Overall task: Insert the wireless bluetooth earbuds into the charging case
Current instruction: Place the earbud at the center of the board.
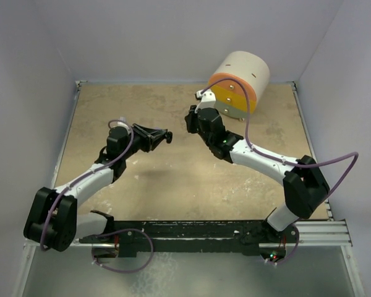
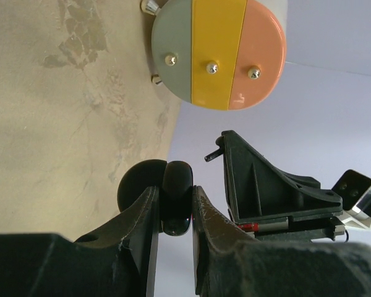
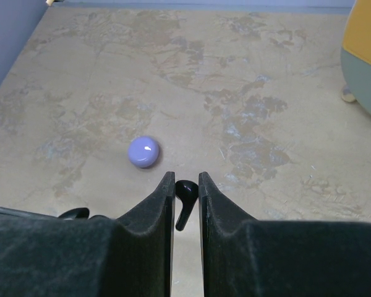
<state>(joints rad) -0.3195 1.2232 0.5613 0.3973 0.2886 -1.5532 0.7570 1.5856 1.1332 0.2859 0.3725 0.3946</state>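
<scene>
My left gripper (image 1: 167, 136) is shut on a black round charging case (image 2: 176, 185) and holds it above the table; the left wrist view (image 2: 175, 192) shows the jaws pinching it, with a black round part (image 2: 136, 182) beside the left finger. My right gripper (image 1: 190, 120) is shut on one black comma-shaped earbud (image 3: 184, 204), head pinched between the fingertips in the right wrist view (image 3: 185, 179), stem pointing back. The two grippers point at about right angles to each other, a short gap apart. A lavender round puck (image 3: 143, 151) lies on the table. The other earbuds are out of view.
A cream cylinder (image 1: 238, 80) with an orange band lies on its side at the back right; its grey, yellow and peach face (image 2: 216, 52) points at the grippers. Its edge shows in the right wrist view (image 3: 365, 62). Grey walls stand around the tan table (image 1: 173, 179).
</scene>
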